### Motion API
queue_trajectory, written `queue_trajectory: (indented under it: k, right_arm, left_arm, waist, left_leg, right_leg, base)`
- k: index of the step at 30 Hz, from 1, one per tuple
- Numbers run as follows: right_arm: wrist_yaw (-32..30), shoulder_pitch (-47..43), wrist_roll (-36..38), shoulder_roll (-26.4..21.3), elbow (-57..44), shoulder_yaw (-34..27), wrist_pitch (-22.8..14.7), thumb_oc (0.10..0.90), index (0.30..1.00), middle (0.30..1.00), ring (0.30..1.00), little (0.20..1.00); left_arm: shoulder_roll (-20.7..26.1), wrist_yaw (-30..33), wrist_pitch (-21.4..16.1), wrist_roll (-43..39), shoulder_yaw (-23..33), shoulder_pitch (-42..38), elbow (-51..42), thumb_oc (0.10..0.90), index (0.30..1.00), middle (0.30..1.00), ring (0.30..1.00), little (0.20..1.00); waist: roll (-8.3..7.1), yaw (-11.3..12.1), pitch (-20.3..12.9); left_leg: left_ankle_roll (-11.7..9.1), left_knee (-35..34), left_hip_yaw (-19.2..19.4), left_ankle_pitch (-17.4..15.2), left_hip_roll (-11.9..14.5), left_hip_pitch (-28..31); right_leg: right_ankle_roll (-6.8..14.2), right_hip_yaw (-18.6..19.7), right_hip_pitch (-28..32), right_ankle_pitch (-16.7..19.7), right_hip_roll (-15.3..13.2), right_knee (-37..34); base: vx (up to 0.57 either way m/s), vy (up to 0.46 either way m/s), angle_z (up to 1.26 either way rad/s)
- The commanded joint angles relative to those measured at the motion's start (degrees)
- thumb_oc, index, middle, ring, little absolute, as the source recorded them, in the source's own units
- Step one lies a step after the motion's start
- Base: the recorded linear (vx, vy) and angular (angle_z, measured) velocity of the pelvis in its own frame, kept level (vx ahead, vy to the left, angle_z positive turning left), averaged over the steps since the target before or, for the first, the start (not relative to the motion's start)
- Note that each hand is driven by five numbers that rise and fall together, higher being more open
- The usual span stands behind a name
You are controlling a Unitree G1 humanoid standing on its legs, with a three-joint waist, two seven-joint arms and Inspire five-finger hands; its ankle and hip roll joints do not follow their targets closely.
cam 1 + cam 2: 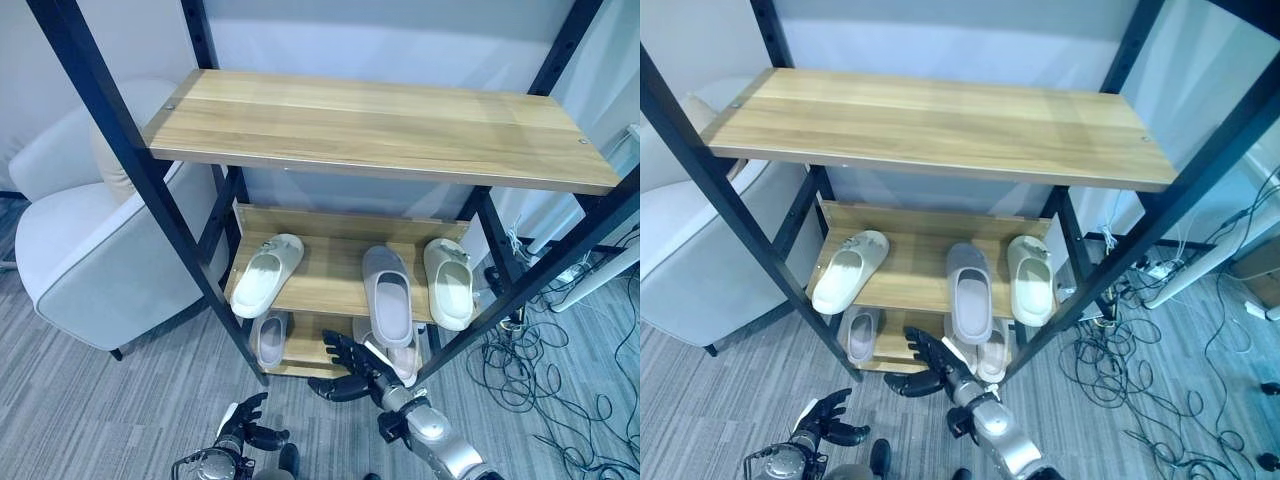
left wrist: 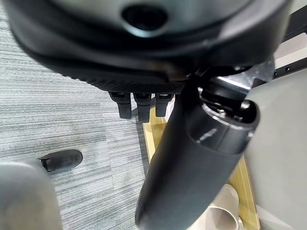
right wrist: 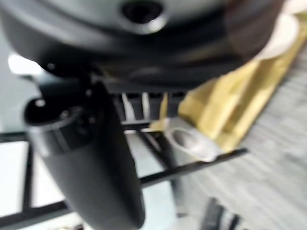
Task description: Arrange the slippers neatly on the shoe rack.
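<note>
grey slipper [image 1: 388, 305] above right robot hand [image 1: 352, 372]

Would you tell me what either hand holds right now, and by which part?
Nothing: the right hand is spread open by the bottom shelf, the left hand open low.

slippers [image 1: 388, 295]: 6 | shoe rack [image 1: 380, 128]: 1 | armchair [image 1: 90, 250]: 1

It looks like a lab or office test corner: grey carpet tiles [image 1: 90, 400] on the floor, a pale armchair [image 1: 90, 250] to the left, a wooden shoe rack [image 1: 380, 130] against the far wall, and loose cables [image 1: 560, 350] tangled on the right.
</note>
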Motion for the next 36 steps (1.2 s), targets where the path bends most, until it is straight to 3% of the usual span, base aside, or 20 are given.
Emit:
queue_trajectory:
  k: [1,8,18,28,36]
  right_arm:
    - [2.1,-2.1,3.8,-0.3,-9.2,-1.7,-5.5,0.800,0.900,0.900,0.900,0.900]
    - [1.4,-1.1,5.4,-1.2,-13.3,-4.4,-6.4,0.800,0.900,0.900,0.900,0.900]
    - [-1.9,-1.0,2.0,-1.8,-16.4,-8.2,-8.2,0.800,0.900,0.900,0.900,0.900]
    - [-9.7,-2.7,-11.1,-3.7,-19.0,-13.1,-9.4,0.800,0.900,0.900,0.900,0.900]
    - [-10.9,-3.6,-12.9,-3.7,-19.3,-13.4,-9.7,0.800,0.900,0.900,0.900,0.900]
  left_arm:
    - [-1.4,0.5,-2.6,0.8,-3.0,-4.1,0.1,0.800,0.900,0.900,0.900,0.900]
    - [-1.8,0.1,-2.4,0.5,-3.3,-3.5,-0.1,0.800,0.900,0.900,0.900,0.900]
    - [-2.6,0.0,-2.2,0.2,-3.6,-2.5,0.3,0.800,0.900,0.900,0.900,0.900]
    - [-3.3,0.2,-2.1,0.7,-3.9,-1.7,0.8,0.800,0.900,0.900,0.900,0.900]
    - [-3.6,0.4,-2.2,0.5,-3.7,-1.2,1.2,0.800,0.900,0.900,0.900,0.900]
  waist:
    - [0.86,-0.2,-2.9]
    - [1.42,-1.3,-3.3]
    - [1.95,-2.3,-3.7]
    - [2.09,-3.0,-4.0]
    - [2.00,-2.5,-4.2]
  left_leg:
    - [-1.8,0.1,-5.4,-4.6,-0.4,-1.6]
    - [-1.7,0.1,-4.8,-4.8,-0.1,-0.9]
    - [-1.6,0.1,-4.2,-5.2,0.1,-0.2]
    - [-1.4,0.1,-3.8,-5.8,0.2,0.0]
    - [-1.4,0.1,-3.3,-6.1,0.4,-0.1]
  right_leg:
    - [2.5,0.7,-0.6,-6.3,0.1,3.3]
    - [2.3,1.5,-0.3,-6.5,0.5,3.1]
    - [2.3,2.3,0.3,-6.3,0.9,2.3]
    - [2.4,2.6,0.7,-5.9,1.1,1.0]
    - [2.7,3.4,0.2,-5.6,1.1,0.7]
  base:
    - [0.00,0.000,0.00]
    - [0.01,-0.004,0.00]
    - [0.01,-0.001,-0.02]
    - [0.02,0.003,-0.04]
    - [0.01,0.002,-0.01]
